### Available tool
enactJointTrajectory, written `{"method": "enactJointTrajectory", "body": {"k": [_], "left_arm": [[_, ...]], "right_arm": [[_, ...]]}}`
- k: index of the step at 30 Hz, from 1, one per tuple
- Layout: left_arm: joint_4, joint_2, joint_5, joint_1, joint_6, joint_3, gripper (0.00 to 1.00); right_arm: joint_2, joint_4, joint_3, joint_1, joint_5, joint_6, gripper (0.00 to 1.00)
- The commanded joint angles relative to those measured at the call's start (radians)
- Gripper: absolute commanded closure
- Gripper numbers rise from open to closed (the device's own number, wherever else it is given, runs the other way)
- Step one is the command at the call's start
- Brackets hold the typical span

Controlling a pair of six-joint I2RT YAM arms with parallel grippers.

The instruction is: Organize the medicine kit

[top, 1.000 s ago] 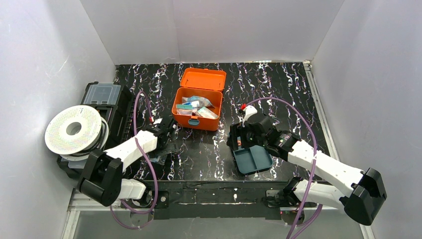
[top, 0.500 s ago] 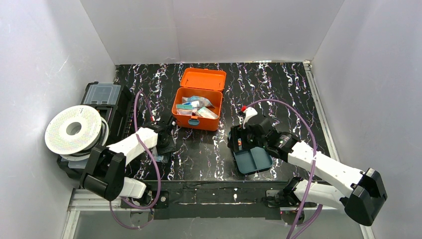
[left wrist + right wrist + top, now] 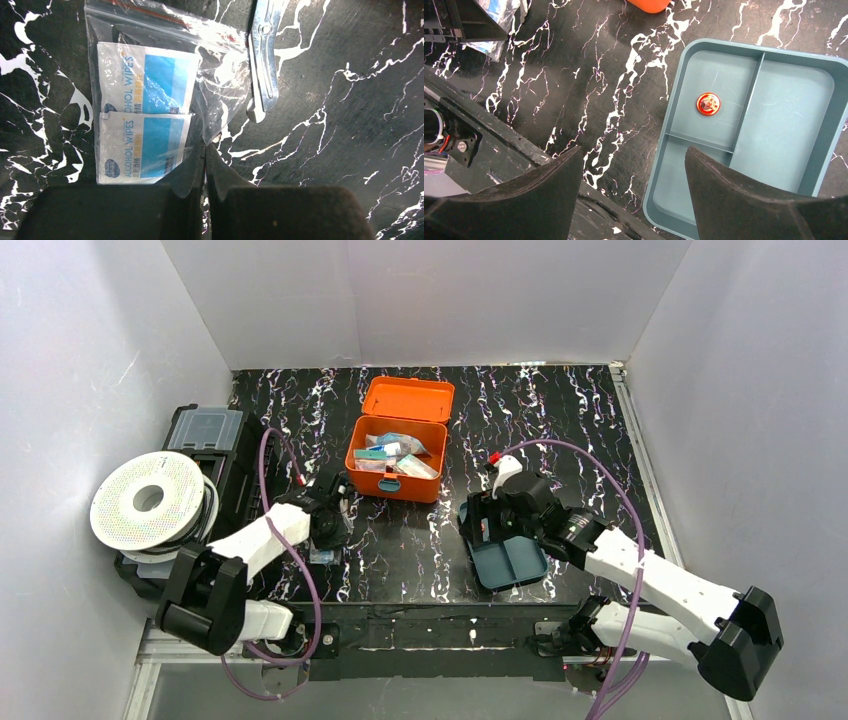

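Kit [image 3: 408, 398] sits lid-open mid-worktop toward the far edge, packets inside. L fingers [image 3: 185, 185], toward the near-left corner, are closed on the corner of a clear bag [image 3: 150, 90] w/ 2 alcohol wipes, a metal tool [image 3: 265, 55] just beside it. R fingers [image 3: 539, 195] are spread wide, gripping nothing, over a teal tray [image 3: 784, 115] by the near edge w/ 1 small red disc [image 3: 708, 103] in a compartment.

Wipes bag [image 3: 150, 95] beside tweezers [image 3: 265, 60], perhaps touching
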Motion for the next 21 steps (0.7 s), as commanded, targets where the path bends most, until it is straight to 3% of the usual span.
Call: {"method": "enactJointTrajectory", "body": {"k": [1, 11, 21], "left_arm": [[-0.036, -0.064, 0.035, 0.002, -0.029, -0.078, 1.0], [-0.129, -0.31, 0.113, -0.001, -0.069, -0.099, 1.0], [-0.147, -0.469, 0.321, -0.057, -0.112, -0.091, 1.0]], "right_arm": [[-0.037, -0.021, 0.012, 0.008, 0.018, 0.008, 0.2], [-0.066, -0.083, 0.041, 0.01, 0.048, 0.011, 0.2], [-0.141, -0.124, 0.019, 0.01, 0.005, 0.033, 0.19]]}}
